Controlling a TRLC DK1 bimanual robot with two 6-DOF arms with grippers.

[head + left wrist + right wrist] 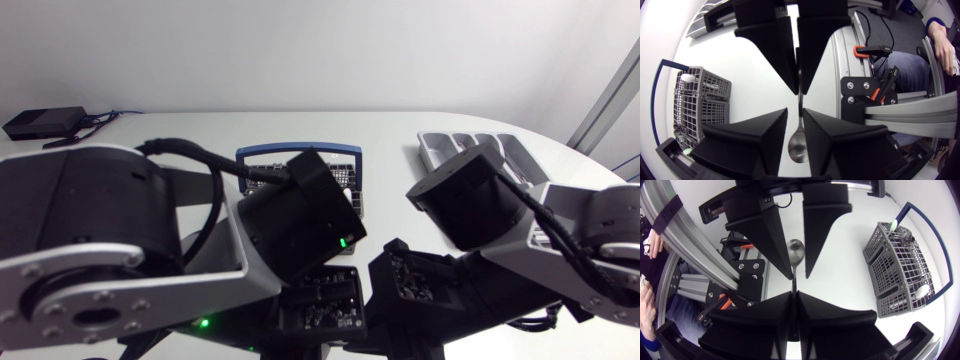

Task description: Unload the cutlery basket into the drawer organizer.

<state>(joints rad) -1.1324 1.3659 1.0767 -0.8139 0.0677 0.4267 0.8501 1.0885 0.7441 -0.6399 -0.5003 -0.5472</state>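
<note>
Pinching the thin handle of a spoon (796,252), the right gripper (794,293) is clamping it with its two fingers pressing from both sides. The left gripper (795,109) is facing it tip to tip and is standing loose. Its fingers are sitting apart, and the round bowl of the spoon is lying in the gap between them, with a bit of white showing beside it. So only the right one is doing the holding, and the spoon is hanging in a line between the two grippers, over the white table (200,135). In the head view both grippers are sitting low in the middle of the frame, where the two arms are coming together. The cutlery basket (262,167), grey with a blue handle, is sitting in the upper middle of the frame, partly hiding behind the left arm (90,230). A few small white things are poking out of it, but they are too small to name. The drawer organizer (470,143), a grey tray with long slots, is sitting in the upper right, partly behind the right arm (590,230) and apart from the basket. A black box (45,122) is resting in the upper left of the frame.
</note>
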